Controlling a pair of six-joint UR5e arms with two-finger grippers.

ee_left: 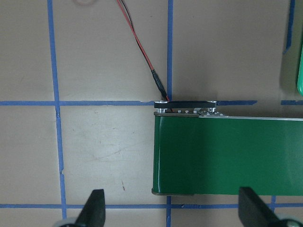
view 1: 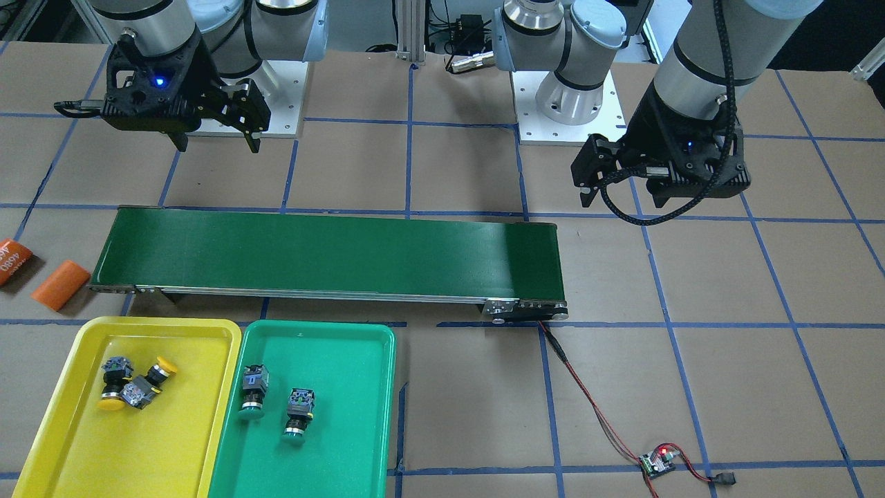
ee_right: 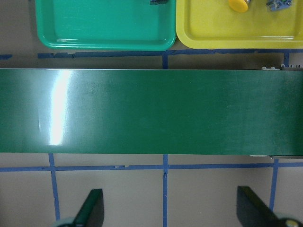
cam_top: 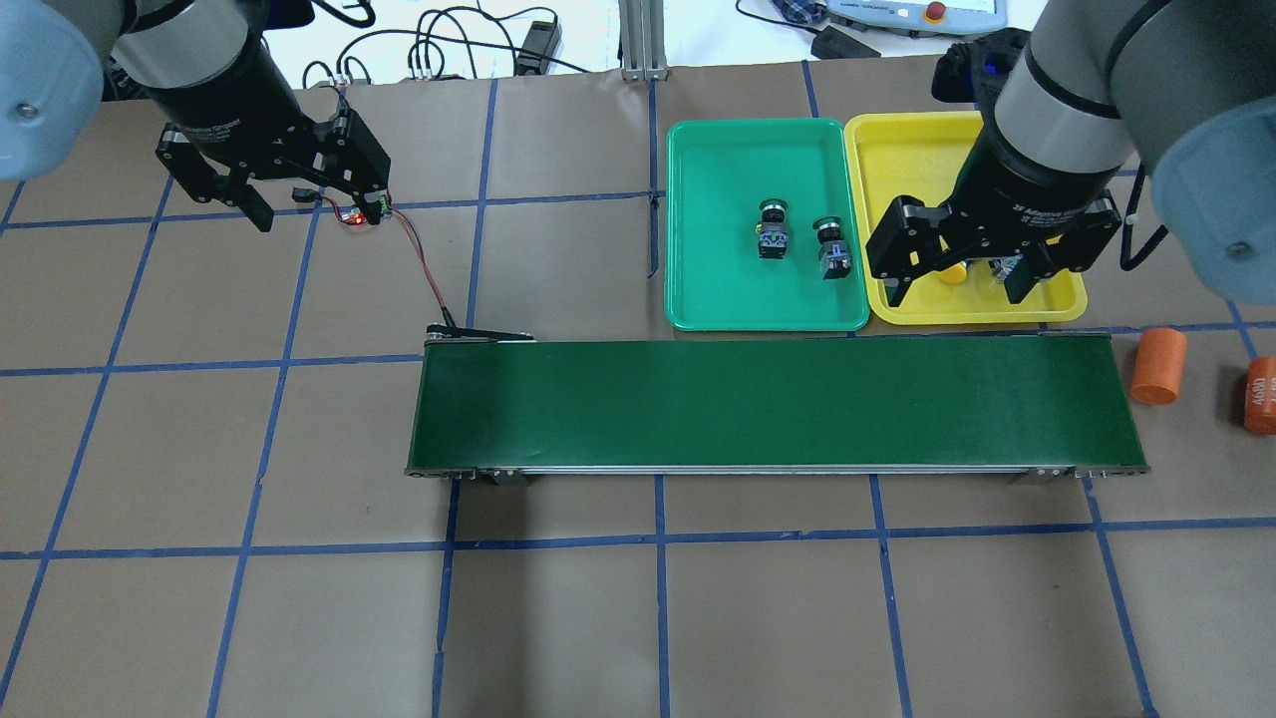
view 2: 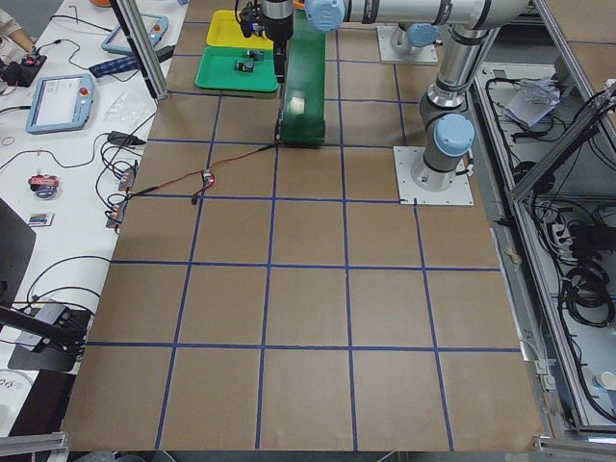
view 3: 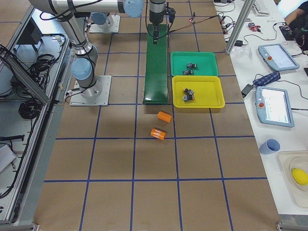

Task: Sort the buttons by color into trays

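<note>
Two yellow-capped buttons (view 1: 110, 384) (view 1: 148, 379) lie touching in the yellow tray (view 1: 159, 325). Two green-capped buttons (view 1: 254, 391) (view 1: 299, 411) lie apart on their sides in the green tray (view 1: 325, 330). My right gripper (cam_top: 957, 289) hangs open and empty above the belt, partly hiding a yellow cap (cam_top: 952, 274). Its wrist view looks down on the belt with both fingers (ee_right: 92, 210) wide apart. My left gripper (cam_top: 317, 204) hovers open and empty beyond the belt's left end, fingers (ee_left: 94, 208) spread.
A long dark-green conveyor belt (cam_top: 778, 404) lies across the table in front of the trays. Two orange cylinders (cam_top: 1158, 365) (cam_top: 1261, 394) rest off its right end. A red-black cable (view 1: 594, 408) runs from the belt's motor end to a small circuit board (view 1: 657, 462).
</note>
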